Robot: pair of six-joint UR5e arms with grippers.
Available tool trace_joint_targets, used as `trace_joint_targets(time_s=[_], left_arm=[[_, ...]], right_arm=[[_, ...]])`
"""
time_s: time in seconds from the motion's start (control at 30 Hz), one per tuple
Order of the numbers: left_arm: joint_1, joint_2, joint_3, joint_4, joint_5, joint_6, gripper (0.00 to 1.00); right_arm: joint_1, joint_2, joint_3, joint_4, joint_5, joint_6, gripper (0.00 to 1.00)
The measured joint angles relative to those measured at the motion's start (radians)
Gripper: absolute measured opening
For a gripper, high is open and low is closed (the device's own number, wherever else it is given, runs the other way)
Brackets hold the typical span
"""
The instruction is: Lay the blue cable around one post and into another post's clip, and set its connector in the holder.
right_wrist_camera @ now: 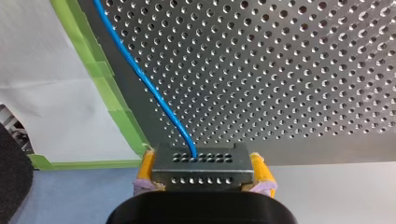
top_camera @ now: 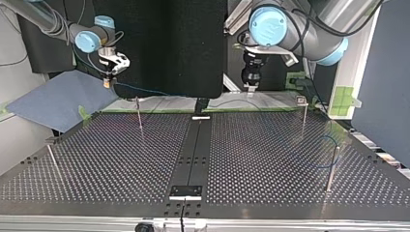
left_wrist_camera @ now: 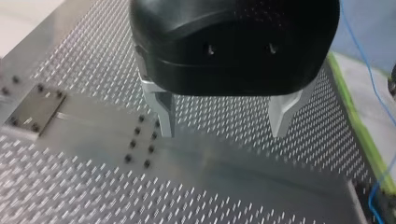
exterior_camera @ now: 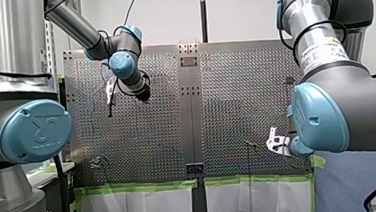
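Holding the connector (right_wrist_camera: 201,167), are we, or only touching it?

— Pinching it. Our right pincer (right_wrist_camera: 201,171) has its yellow pads (right_wrist_camera: 146,164) pressed on the block's two flat sides, and the blue cable (right_wrist_camera: 140,74) leaves its perforated face. In the top view the connector sits off to the left of the centre strip (top_camera: 193,145), just past the strip's far end, above the green tape (right_wrist_camera: 107,93).

— And our left pincer (left_wrist_camera: 226,119)?

— Spread, with nothing between its metal fingers (left_wrist_camera: 163,109). It hovers to one side of the centre strip.

— How do we expect the thing to handle?

— The connector looks small and rigid, so the flat sides are the right hold, and we judge it will not slip. The cable is thin and limp. It is light, but it will likely sag, trail and spring out of any curve we give it. It runs from the connector past the strip's far end, and a loop of it shows beside a post (top_camera: 332,166) on the strip's other side. To lay it round a post we would take it close to that post, loosely enough to let it slide.

— Any containers?

— Only the holder, and we cannot pick it out with certainty on the worktop (top_camera: 270,159). The connector is not in it, being in our right pincer.
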Motion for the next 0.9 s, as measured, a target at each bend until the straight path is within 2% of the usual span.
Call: trace_joint_targets(time_s=[0.2, 0.5, 0.9], left_arm=[[-0.065, -0.065, 0.004, 0.064, 0.030, -0.018, 1.00], [-0.142, -0.142, 0.064, 0.142, 0.082, -0.014, 1.00], [-0.248, -0.248, 0.170, 0.248, 0.095, -0.030, 1.00]], right_arm=[[0.007, 0.000, 0.008, 0.003, 0.000, 0.000, 0.00], [0.023, 0.000, 0.021, 0.007, 0.015, -0.021, 0.00], [0.031, -0.001, 0.027, -0.004, 0.020, -0.032, 0.00]])
